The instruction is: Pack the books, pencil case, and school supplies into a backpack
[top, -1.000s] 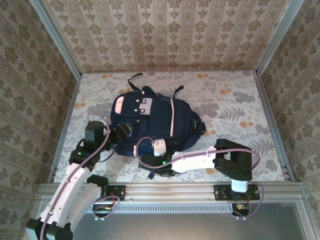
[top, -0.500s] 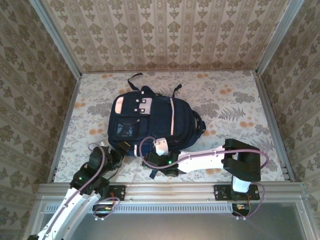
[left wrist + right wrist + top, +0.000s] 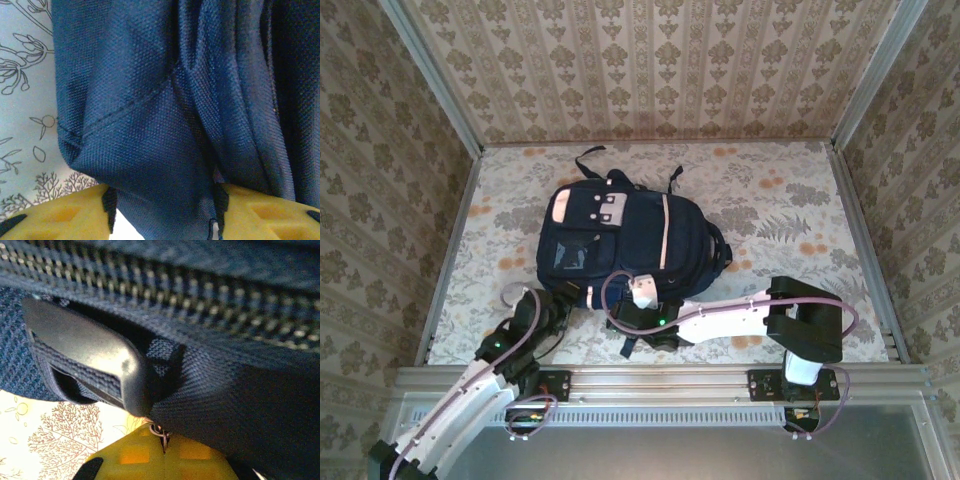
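Two pale stripes (image 3: pixel 665 232) mark the large navy fabric backpack (image 3: pixel 620 250), print unreadable; left pincer (image 3: pixel 165 200) apart astride a fold, right pincer (image 3: pixel 162 452) pinched on small metal ring (image 3: pixel 161 432).

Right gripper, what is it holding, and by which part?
The backpack, by its zipper pull, pinched in the shut right gripper.

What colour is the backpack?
The backpack is navy blue with pale pink stripes; top view shows it best.

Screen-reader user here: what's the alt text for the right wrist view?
The right end effector, shut, pinches a small metal zipper pull on the navy backpack, below its zipper teeth and beside a black strap buckle.
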